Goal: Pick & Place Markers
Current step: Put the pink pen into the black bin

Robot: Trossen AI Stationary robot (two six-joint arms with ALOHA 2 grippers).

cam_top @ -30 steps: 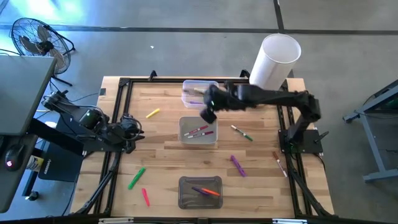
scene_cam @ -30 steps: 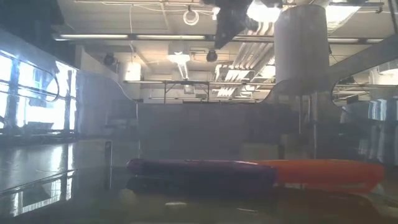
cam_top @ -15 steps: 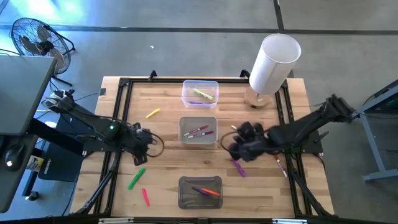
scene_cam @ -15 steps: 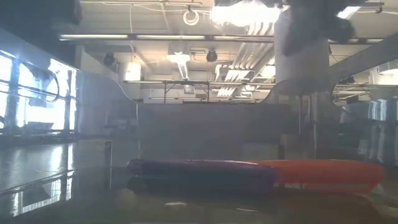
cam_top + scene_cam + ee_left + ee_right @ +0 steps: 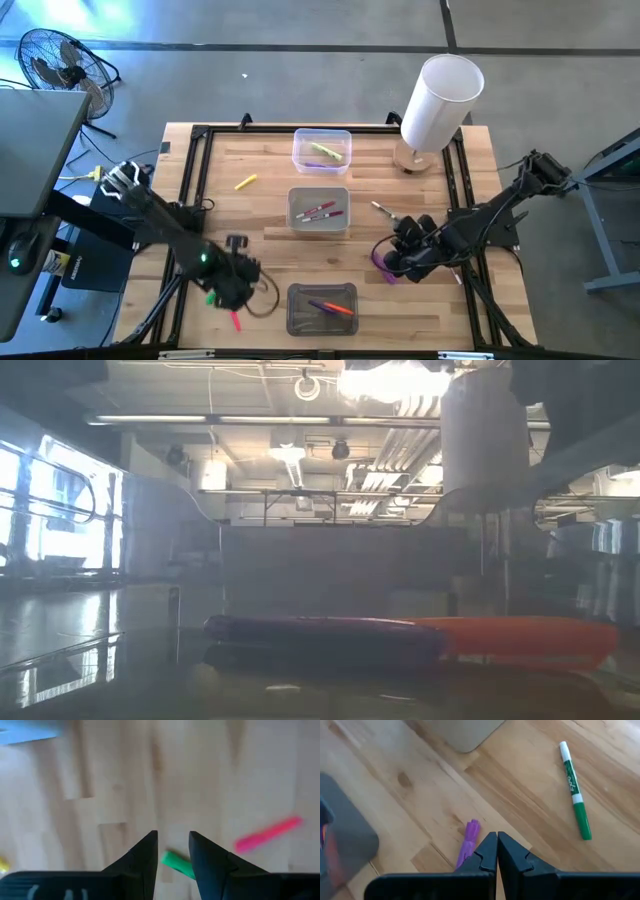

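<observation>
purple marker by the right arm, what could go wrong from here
The right gripper sits just above the purple marker with its jaws shut, so pressing down could push or roll the marker instead of grabbing it. The left gripper has open jaws over one end of the green marker; closing that far off centre might flick it toward the pink marker nearby.

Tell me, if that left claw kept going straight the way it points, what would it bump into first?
Probably the green marker: the left gripper has its fingers open right above it, over the bare wooden table. The pink marker lies off to one side.
</observation>
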